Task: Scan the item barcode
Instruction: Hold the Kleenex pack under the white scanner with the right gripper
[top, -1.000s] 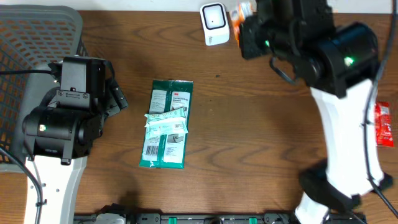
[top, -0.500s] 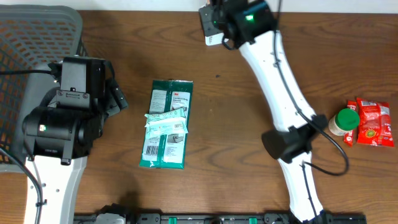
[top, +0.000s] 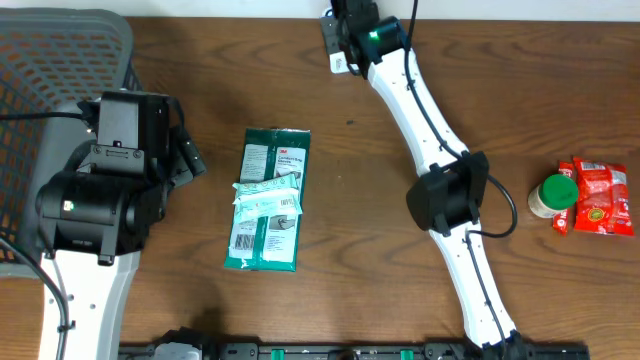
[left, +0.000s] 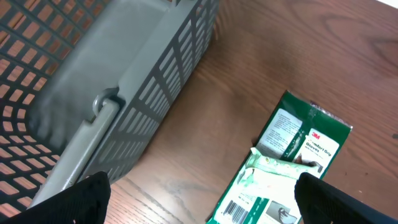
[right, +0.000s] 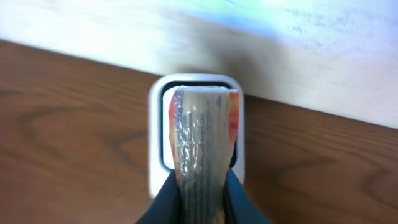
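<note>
Right claw pinches the crinkly packet right in front of the scanner. The danger, I'd say: its narrow edge faces the scanner, so the barcode may not read, or the film slips. Left claw hangs spread, well away from the scanner.

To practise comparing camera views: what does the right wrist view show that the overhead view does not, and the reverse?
Only the right wrist: the right hand shut on a clear orange-edged packet, held before the white scanner. Only the overhead: the grey basket, green packet, green-capped bottle, red pouch. Both: that scanner and the wooden table.
</note>
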